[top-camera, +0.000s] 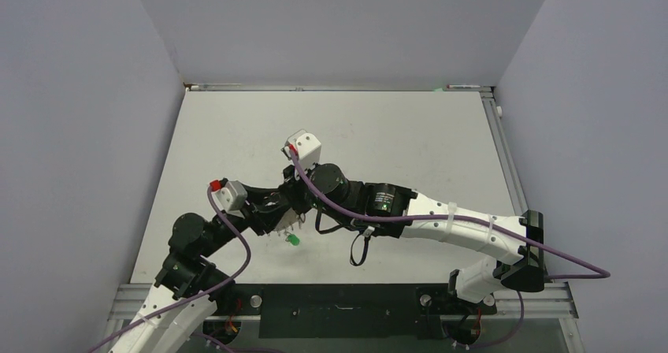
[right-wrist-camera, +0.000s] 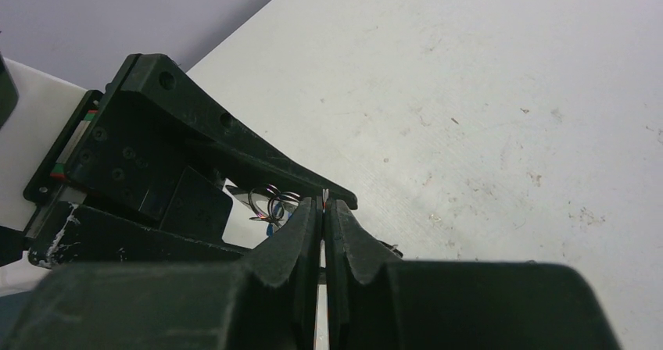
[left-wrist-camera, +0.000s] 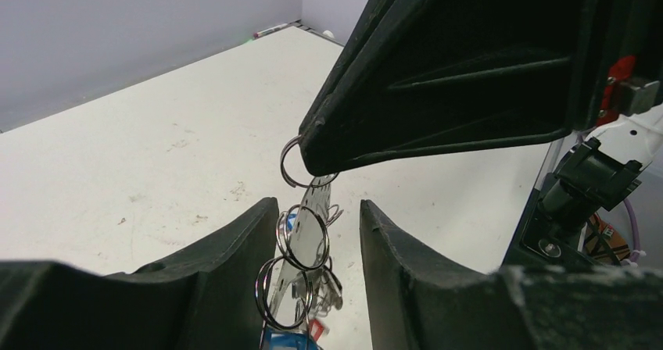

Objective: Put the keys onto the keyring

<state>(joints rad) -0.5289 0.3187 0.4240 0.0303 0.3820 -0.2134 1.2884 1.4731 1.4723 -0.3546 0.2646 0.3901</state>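
Observation:
A bunch of keys (left-wrist-camera: 301, 248) hangs in the air over the table: a flat silvery blade, several small split rings, and blue (left-wrist-camera: 285, 341) and red tags at the bottom. My right gripper (right-wrist-camera: 324, 200) is shut on the top of the bunch, and its black fingers (left-wrist-camera: 438, 92) fill the upper left wrist view. My left gripper (left-wrist-camera: 318, 203) is open, one finger on each side of the hanging bunch. A green tag (top-camera: 293, 240) dangles below the two grippers (top-camera: 285, 209) in the top view. I can make out the keyring loop at the tip of my right gripper.
The white table (top-camera: 378, 132) has grey walls on three sides and a metal rail along its right edge (top-camera: 504, 156). Both arms meet over the near-left part of the table. The purple cables (top-camera: 236, 239) loop beside the arms.

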